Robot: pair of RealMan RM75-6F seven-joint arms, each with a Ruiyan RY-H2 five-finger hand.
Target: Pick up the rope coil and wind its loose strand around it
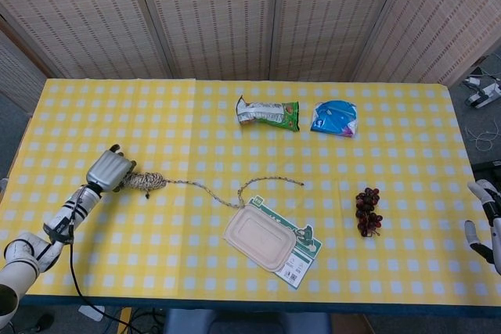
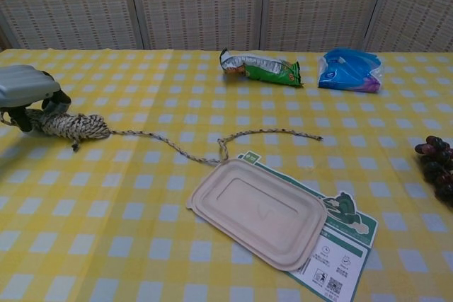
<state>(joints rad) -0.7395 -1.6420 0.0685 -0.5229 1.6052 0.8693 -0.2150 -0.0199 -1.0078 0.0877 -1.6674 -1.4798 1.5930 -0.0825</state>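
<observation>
The rope coil (image 2: pixel 69 125) lies on the yellow checked desk (image 1: pixel 235 127) at the far left, and the left hand (image 2: pixel 27 90) sits over its left end with the fingers (image 2: pixel 58 101) curled down onto the rope. From the chest view it looks like a grip on that end only, with most of the bundle sticking out to the right and resting on the cloth; whether the thumb is under it I cannot tell. The loose strand (image 2: pixel 212 148) runs right across the desk, loops beside the far corner of the pale tray lid (image 2: pixel 258 211), then trails on toward the right.

The main risk, as I judge it, is a lift from such an end-on hold: the coil could tip, slip out, or shed turns. A second risk is the strand itself (it touches or nearly touches the lid's edge), so pulling the coil up could drag it against the lid and the printed card (image 2: pixel 338 229) beneath, shifting both. The right hand (image 1: pixel 485 220) waits at the desk's right edge, fingers loosely apart and holding nothing, well away from the rope; reaching across could brush the grapes (image 1: pixel 367 210). The snack bag (image 1: pixel 268 113) and blue pack (image 1: pixel 335 117) lie far back, out of the way.
</observation>
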